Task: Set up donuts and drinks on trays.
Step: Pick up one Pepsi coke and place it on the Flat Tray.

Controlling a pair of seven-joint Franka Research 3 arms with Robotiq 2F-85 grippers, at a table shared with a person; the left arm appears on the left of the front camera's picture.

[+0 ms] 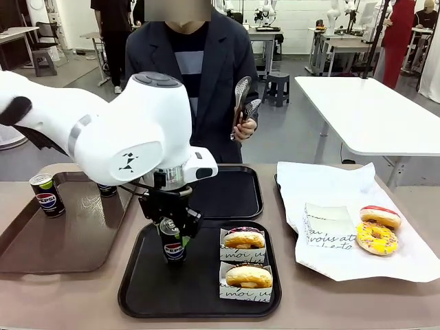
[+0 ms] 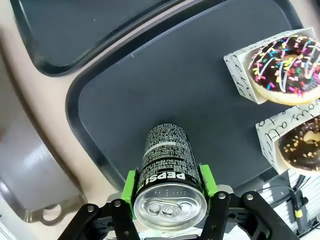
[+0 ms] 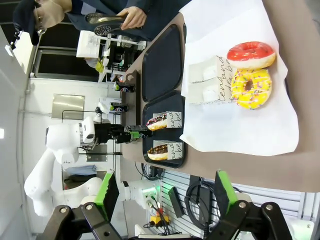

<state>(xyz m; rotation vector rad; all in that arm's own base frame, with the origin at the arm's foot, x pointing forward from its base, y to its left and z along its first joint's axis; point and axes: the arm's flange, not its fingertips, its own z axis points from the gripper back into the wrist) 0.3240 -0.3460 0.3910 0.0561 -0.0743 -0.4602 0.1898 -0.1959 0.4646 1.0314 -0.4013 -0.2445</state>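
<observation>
My left gripper is shut on a black Pepsi can, upright over the left half of the near black tray. The left wrist view shows the green pads clamping the can just under its silver top; I cannot tell whether its base touches the tray. Two donuts in white paper sleeves sit on that tray's right side, one chocolate with sprinkles and one with nuts. Beyond it lies the far black tray. My right gripper is open, high above the table.
A brown tray on the left holds a Pepsi can, with another behind my arm. White paper on the right carries a pink donut, a yellow sprinkled donut and empty sleeves. The person holds tongs.
</observation>
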